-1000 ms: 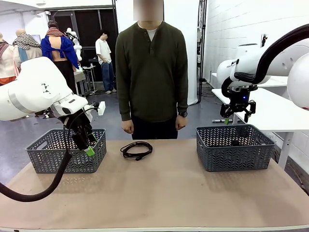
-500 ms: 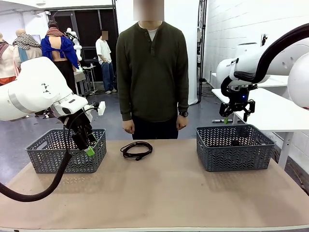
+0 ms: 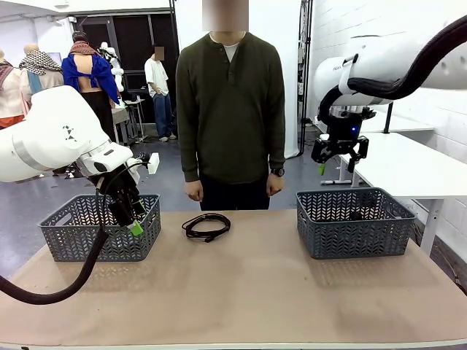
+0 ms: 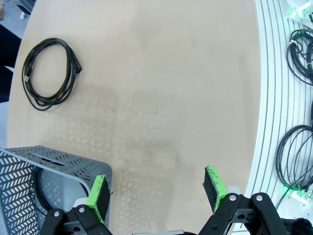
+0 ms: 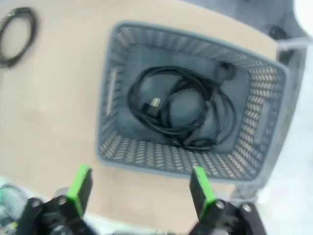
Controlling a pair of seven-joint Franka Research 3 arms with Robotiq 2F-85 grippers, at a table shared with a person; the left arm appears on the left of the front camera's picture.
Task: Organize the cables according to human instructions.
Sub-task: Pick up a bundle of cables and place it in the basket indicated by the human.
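One thin black coiled cable (image 3: pixel 206 226) lies by the tan table's (image 3: pixel 241 292) far edge, waiting to be sorted. The grey plastic basket (image 3: pixel 350 237) at the right edge holds more black cables (image 5: pixel 181 110). The right claw (image 5: pixel 140 183) hangs above it, spread and empty. The left claw (image 4: pixel 156 188), spread too, waits near the left edge.

Grey basket (image 5: pixel 111 100) holding black cables (image 5: pixel 182 111), jaws spread empty above, lone coil (image 5: pixel 15 35) on table (image 5: pixel 54 112)

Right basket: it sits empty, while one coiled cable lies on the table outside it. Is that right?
Not empty: the right wrist view shows black cables coiled inside the right basket. One coiled cable does lie on the table outside it.
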